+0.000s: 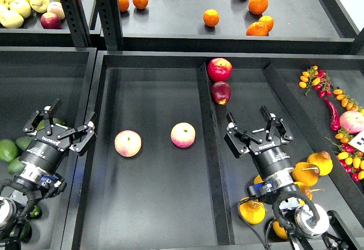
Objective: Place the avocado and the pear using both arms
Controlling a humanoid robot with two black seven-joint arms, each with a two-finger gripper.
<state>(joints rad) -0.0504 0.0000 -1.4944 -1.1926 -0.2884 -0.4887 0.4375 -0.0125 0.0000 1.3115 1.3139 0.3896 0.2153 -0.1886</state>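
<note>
Left tool [63, 126]: fingers spread, nothing held, hovering over the left bin above the avocado [8, 149] pile at the left edge. Right tool [259, 129]: likewise spread and empty, over the right bin, up-frame of the pear [320, 161] cluster at lower right.

Avocado: dark green, smooth, oval; partly cut off by the frame edge and shadowed by the arm. Probably light, firm-skinned, somewhat slick. Best taken across the short axis at mid-body, fingers square to the long axis; a pinch near either tapered end likely squirts out. Neighbours touching, so approach from above.

Pear: golden, round, thin stem in a dimpled top. Probably heavier and bruisable. Grasp at the widest girth, clear of the stem, moderate squeeze. Adjacent yellow fruits crowd it; the arm hides several.

Centre bin [108, 204] holds two pink-cream fruits [128, 143], well apart. Not targets.
</note>
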